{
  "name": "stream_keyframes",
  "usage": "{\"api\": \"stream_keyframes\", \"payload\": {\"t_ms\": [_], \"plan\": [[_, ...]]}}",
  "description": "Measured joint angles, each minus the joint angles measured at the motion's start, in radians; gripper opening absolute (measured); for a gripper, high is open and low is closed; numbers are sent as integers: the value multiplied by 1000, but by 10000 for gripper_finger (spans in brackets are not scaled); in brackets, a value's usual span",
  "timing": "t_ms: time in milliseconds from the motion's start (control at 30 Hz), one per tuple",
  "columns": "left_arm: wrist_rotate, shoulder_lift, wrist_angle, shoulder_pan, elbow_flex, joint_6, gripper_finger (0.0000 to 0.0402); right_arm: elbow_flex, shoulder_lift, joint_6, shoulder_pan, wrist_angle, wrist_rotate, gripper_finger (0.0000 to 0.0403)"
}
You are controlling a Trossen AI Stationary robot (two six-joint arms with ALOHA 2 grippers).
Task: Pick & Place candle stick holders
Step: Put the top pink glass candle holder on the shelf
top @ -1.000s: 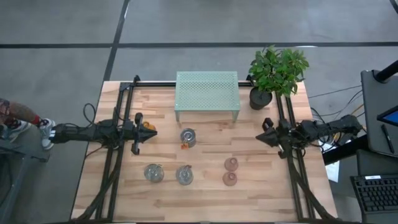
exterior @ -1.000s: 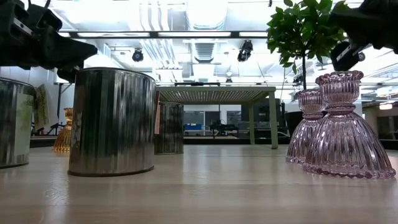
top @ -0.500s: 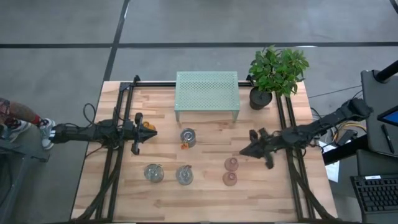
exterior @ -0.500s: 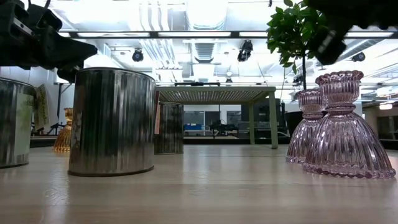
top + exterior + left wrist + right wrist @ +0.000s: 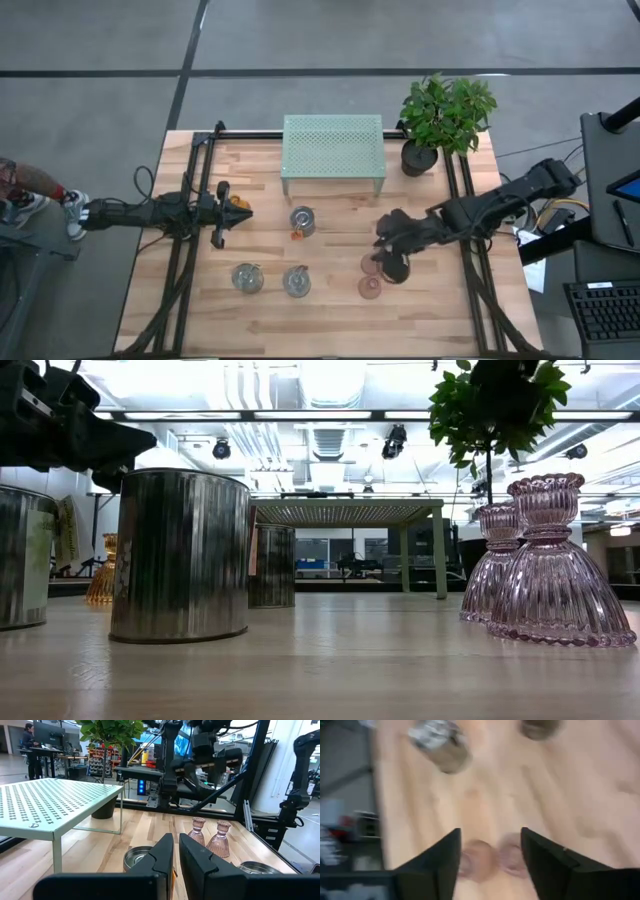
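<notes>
Two pale pink candle stick holders (image 5: 371, 264) (image 5: 369, 288) stand side by side right of the table's middle. My right gripper (image 5: 384, 254) hovers open just above them. In the right wrist view its fingers straddle both pink holders (image 5: 477, 860) (image 5: 512, 857) from above. An amber holder (image 5: 241, 205) stands on the table at the left (image 5: 100, 570), right under the tip of my left gripper (image 5: 228, 210). That gripper is shut (image 5: 175, 855) and held level above the amber holder. Three silvery jars (image 5: 302, 220) (image 5: 247, 277) (image 5: 296, 281) stand upright on the table, the first with an orange tag.
A pale green mesh shelf (image 5: 333, 150) stands at the far middle of the table. A potted plant (image 5: 445, 115) is at the far right corner. Bare wood lies along the near edge and between the jars and the pink holders.
My right arm has reached from the table's right edge toward the middle and now hangs over the two pink holders. The holders, the jars and the left arm have stayed where they were.
</notes>
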Motion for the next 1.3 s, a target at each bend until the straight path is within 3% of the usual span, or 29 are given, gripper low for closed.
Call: {"api": "stream_keyframes", "payload": {"t_ms": [100, 333, 633, 1000, 1300], "plan": [[0, 0, 0, 0, 0, 0, 35, 83, 62, -26, 0, -131, 35, 252], [0, 0, 0, 0, 0, 0, 35, 107, 186, -85, 0, -147, 28, 293], [0, 0, 0, 0, 0, 0, 35, 85, 263, -53, 1, -137, -51, 286], [0, 0, 0, 0, 0, 0, 35, 54, 306, -64, 6, -96, -53, 292], [0, 0, 0, 0, 0, 0, 35, 38, 309, -68, 6, -92, -48, 246]]}}
